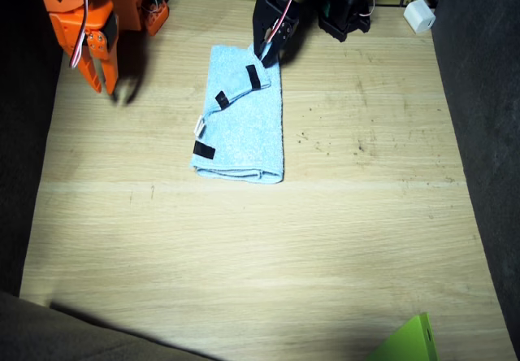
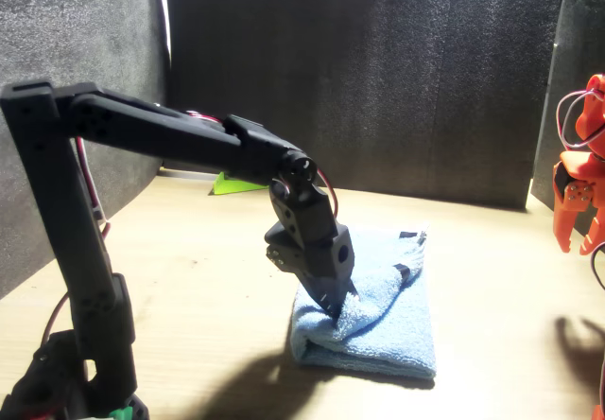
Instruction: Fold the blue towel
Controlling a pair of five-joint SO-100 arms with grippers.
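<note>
The blue towel [image 1: 248, 129] lies folded into a narrow rectangle on the wooden table, with black tape marks and a small white tag along its one long edge. A flap is turned over at its far end. My left gripper [image 1: 265, 52], on the black arm, is down at that far corner. In the front view its tip [image 2: 337, 308] is pressed into the cloth [image 2: 388, 330] and pinches a bunched fold. My right gripper [image 1: 104, 80], on the orange arm, hangs above the table well off to the side of the towel, jaws slightly apart and holding nothing [image 2: 579, 242].
A white block [image 1: 420, 15] sits at the table's far corner by the black arm's cables. A bright green object [image 1: 410, 341] pokes in at the near edge. Dark fabric walls [image 2: 378, 70] surround the table [image 1: 244, 255].
</note>
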